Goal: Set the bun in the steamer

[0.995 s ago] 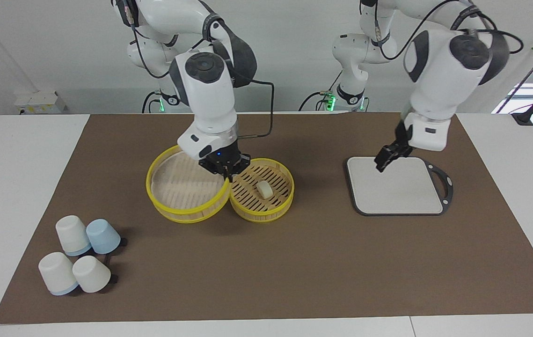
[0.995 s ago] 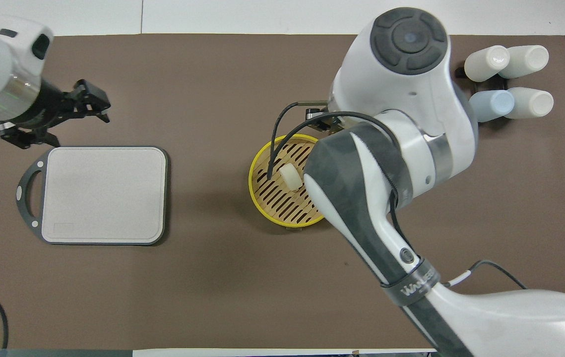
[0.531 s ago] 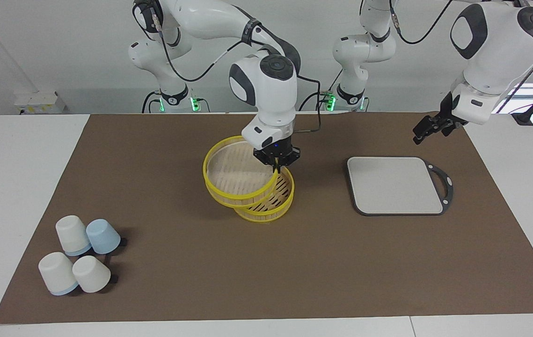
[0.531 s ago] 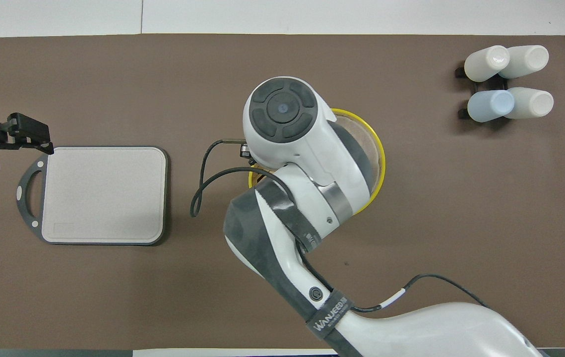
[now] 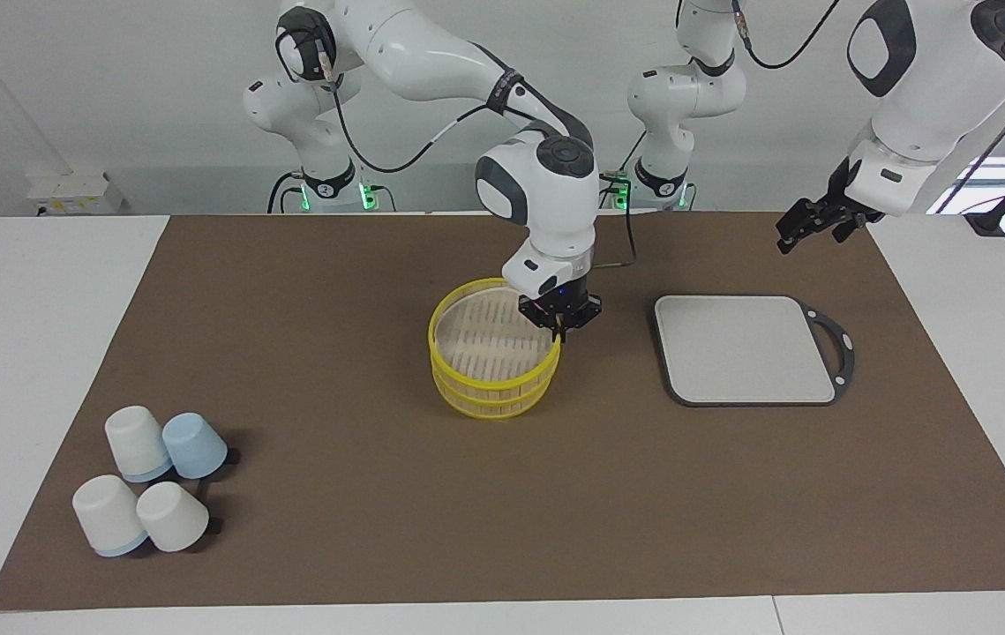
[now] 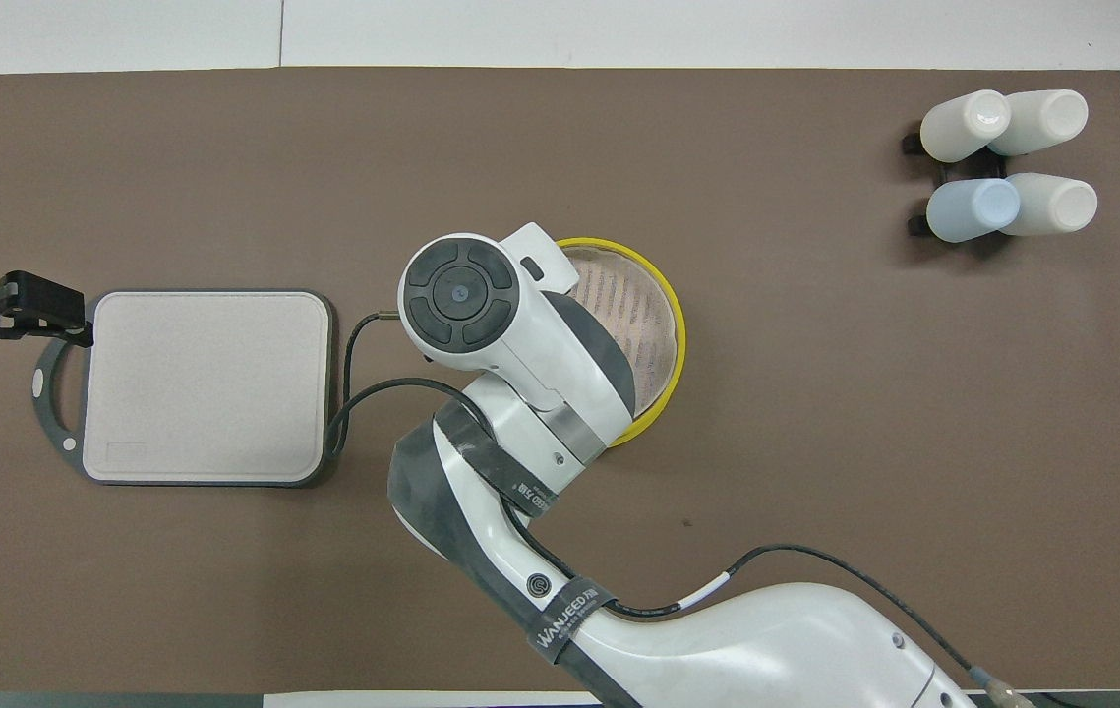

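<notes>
The steamer basket (image 5: 495, 402) stands mid-table with its yellow-rimmed slatted upper piece (image 5: 486, 340) resting on top of it. My right gripper (image 5: 561, 323) is shut on that upper piece's rim, on the side toward the grey board. In the overhead view the right arm covers part of the steamer (image 6: 640, 313) and hides the gripper. The bun is hidden under the upper piece. My left gripper (image 5: 806, 231) hangs open and holds nothing, over the mat by the board's handle, also seen as the left gripper (image 6: 24, 324).
A flat grey board with a black rim (image 5: 745, 350) lies beside the steamer toward the left arm's end. Several upturned white and pale blue cups (image 5: 149, 481) cluster at the right arm's end, farther from the robots. A brown mat (image 5: 334, 529) covers the table.
My right gripper carried the upper piece from beside the basket onto it, covering the bun. The left gripper drew back toward its own end.
</notes>
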Robot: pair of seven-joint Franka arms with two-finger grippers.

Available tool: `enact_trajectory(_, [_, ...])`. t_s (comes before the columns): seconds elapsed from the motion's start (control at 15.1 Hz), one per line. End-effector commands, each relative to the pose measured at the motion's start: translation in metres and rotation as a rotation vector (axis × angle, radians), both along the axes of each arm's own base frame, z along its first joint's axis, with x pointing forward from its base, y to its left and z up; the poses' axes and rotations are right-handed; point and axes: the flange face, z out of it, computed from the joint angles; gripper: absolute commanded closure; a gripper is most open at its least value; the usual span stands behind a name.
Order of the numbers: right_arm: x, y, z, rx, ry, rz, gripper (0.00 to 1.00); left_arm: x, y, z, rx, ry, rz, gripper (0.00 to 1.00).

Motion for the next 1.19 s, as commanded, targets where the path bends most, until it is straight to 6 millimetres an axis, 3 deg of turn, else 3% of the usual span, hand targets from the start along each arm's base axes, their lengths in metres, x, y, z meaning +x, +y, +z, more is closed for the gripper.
enact_trajectory(0.0, [0.002,-0.003,-0.011,-0.005,-0.028,-0.018,1.00,-0.003,-0.003,0.000,0.014,-0.039,-0.020,0.00])
enact_trajectory(0.13, [-0.001,-0.008,-0.025,0.006,-0.040,-0.016,1.00,0.001,-0.003,0.000,0.013,-0.065,-0.027,0.00])
enact_trajectory(0.46, [-0.007,-0.011,-0.032,-0.001,-0.030,-0.012,1.00,0.007,-0.002,0.005,0.021,-0.089,-0.029,0.00])
enact_trajectory(1.13, [-0.022,-0.002,-0.030,-0.024,-0.006,0.002,1.00,0.012,0.000,0.011,0.019,-0.107,-0.038,0.00])
